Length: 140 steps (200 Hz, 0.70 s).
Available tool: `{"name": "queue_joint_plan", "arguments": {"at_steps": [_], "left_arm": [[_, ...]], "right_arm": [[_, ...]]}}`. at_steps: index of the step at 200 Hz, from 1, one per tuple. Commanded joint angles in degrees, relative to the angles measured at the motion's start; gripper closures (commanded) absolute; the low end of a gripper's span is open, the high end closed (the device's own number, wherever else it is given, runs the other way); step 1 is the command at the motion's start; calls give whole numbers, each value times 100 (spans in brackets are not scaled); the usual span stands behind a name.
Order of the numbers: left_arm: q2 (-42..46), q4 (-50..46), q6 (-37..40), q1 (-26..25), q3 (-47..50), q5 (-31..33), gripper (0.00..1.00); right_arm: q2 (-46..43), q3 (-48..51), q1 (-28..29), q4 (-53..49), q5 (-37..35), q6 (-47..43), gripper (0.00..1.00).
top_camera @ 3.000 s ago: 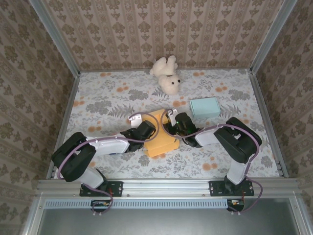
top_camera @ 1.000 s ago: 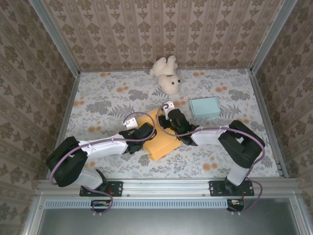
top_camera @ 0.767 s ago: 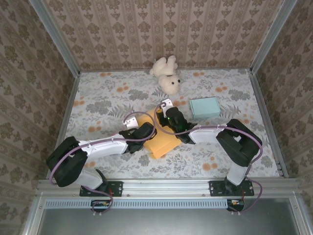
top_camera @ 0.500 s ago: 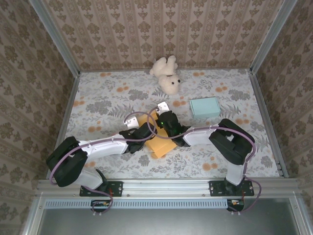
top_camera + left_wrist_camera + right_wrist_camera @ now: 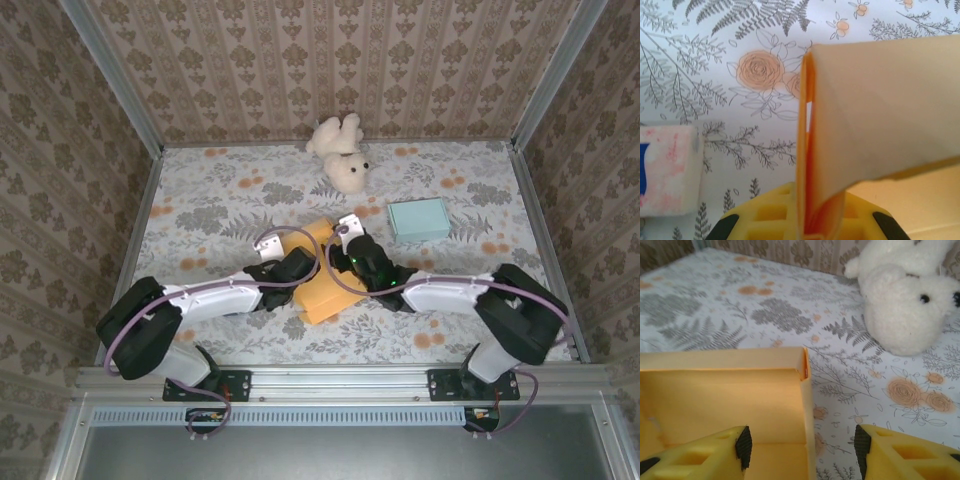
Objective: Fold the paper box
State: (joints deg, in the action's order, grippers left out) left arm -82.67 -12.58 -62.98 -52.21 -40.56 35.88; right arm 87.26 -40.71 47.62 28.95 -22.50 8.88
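The yellow paper box [image 5: 322,290] lies mid-table, partly folded, between both arms. My left gripper [image 5: 288,266] is at the box's left side. In the left wrist view, this gripper [image 5: 807,227] is shut on a doubled-over upright wall of the box [image 5: 875,115]. My right gripper [image 5: 348,252] is at the box's far right corner. In the right wrist view, it [image 5: 803,446] stands open astride the box's right wall [image 5: 807,405], its left finger [image 5: 715,452] inside the box and its right finger [image 5: 900,452] outside over the cloth.
A white teddy bear [image 5: 340,152] lies at the back of the table, close ahead of the right gripper [image 5: 905,300]. A teal box [image 5: 418,218] sits to the right. A white and pink packet [image 5: 665,170] lies left of the left gripper.
The right gripper reached left over the box with its jaws closing, then drew back toward the right and opened. The left gripper kept its hold and barely moved.
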Motion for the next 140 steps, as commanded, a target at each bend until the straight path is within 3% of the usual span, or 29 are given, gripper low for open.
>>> {"name": "queue_joint_plan", "arguments": {"at_steps": [1,44,81,115,140], "left_arm": [[-16,215,644,156,-74,151,100],[333,554,1995,468,-39,-343,100],[1128,686,3195,697,148,-1045,100],[1862,1317,4079,760,526,-1874,100],[1945,794,4401,854,120,-2003,98]], "right_arm": [[-696,98,-15,-1008,379,406,39],[-2412,-118,-91,-3022,106,412,33],[-3746,-175,-521,-4006,-165,467,14],[-4756,438,-1031,-3906,-344,308,3],[-5517,1204,-1225,-3380,-452,534,0]]}}
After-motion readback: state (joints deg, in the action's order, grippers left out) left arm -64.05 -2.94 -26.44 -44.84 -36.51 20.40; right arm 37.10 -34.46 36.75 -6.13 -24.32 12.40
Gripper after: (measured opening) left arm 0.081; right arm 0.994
